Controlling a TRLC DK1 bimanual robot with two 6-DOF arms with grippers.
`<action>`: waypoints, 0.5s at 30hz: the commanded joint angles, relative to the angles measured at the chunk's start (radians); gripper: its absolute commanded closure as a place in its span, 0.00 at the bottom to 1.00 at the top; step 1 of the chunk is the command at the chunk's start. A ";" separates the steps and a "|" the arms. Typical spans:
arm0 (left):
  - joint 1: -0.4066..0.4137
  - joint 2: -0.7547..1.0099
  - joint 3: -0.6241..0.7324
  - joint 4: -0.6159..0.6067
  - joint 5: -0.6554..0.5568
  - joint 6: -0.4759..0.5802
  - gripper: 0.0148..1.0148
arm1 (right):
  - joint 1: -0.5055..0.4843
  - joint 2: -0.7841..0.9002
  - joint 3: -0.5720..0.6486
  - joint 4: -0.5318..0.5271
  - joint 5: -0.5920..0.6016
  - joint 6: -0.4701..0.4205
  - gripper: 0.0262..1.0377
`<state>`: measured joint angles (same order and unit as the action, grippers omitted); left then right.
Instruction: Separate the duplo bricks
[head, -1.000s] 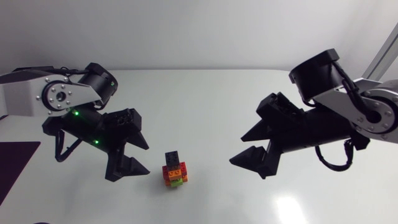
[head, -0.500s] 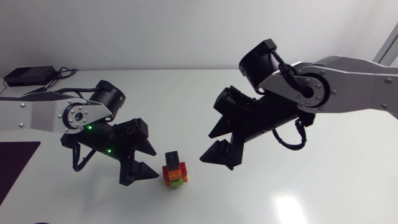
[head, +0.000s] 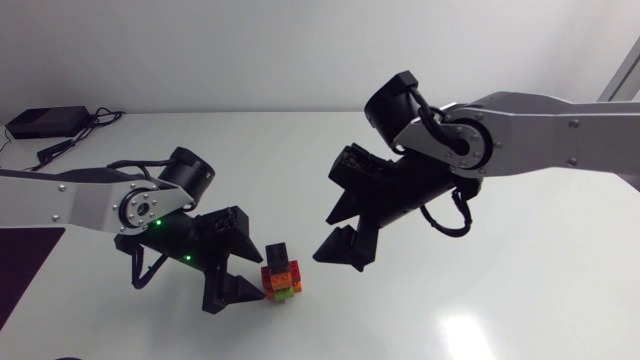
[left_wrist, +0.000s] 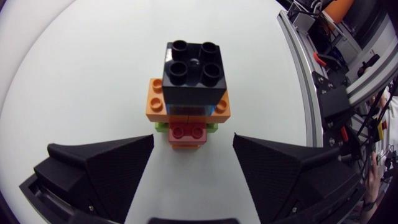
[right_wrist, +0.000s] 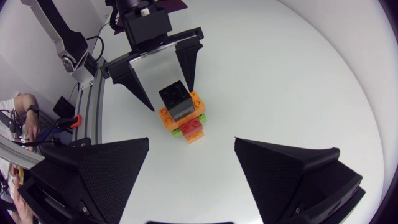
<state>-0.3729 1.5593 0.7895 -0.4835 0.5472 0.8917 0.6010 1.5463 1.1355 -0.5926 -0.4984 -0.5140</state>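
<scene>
Duplo stack (head: 281, 272): lower centre of the head view, standing on the white table (head: 480, 310), all bricks joined. Nothing separated yet.

Left of frame: left arm comes in from the left edge. Left gripper (head: 243, 262) is low, just left of the stack. Fingers are spread wide with nothing between the pads. In the left wrist view the stack stands just ahead of the fingertips, centred on the gap and touching neither finger as far as I can tell.

Centre: black brick (left_wrist: 194, 74) on top, studs up. Orange brick (left_wrist: 155, 99) is under it and juts out sideways. Red brick (left_wrist: 186, 132) and green brick (left_wrist: 163, 126) are at the base, nearest the left gripper.

Right of frame: right arm reaches in from the right edge, past the middle. Right gripper (head: 322, 238) sits up and right of the stack and apart from it. Jaws are wide open and hold nothing. Its wrist view looks down on the stack, with the left gripper beyond.

Judgement: pre-grasp stage, both grippers lined up on opposite sides. The next move probably calls for the left to ease forward and clamp the lower bricks while the right comes down onto the black brick. Then pull apart. Risk: an early nudge could tip the stack.
</scene>
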 joint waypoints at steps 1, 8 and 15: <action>-0.011 0.028 -0.026 0.023 0.014 -0.025 0.13 | 0.011 0.011 0.010 -0.006 0.000 -0.015 0.04; -0.034 0.039 -0.061 0.122 0.011 -0.046 0.21 | 0.014 0.000 0.001 -0.007 0.000 -0.015 0.04; -0.049 0.064 -0.068 0.143 0.010 -0.036 0.50 | 0.014 -0.015 -0.005 -0.013 0.003 -0.014 0.04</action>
<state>-0.4145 1.6043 0.7475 -0.3470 0.5468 0.8692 0.6086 1.5455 1.1351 -0.5941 -0.4980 -0.5140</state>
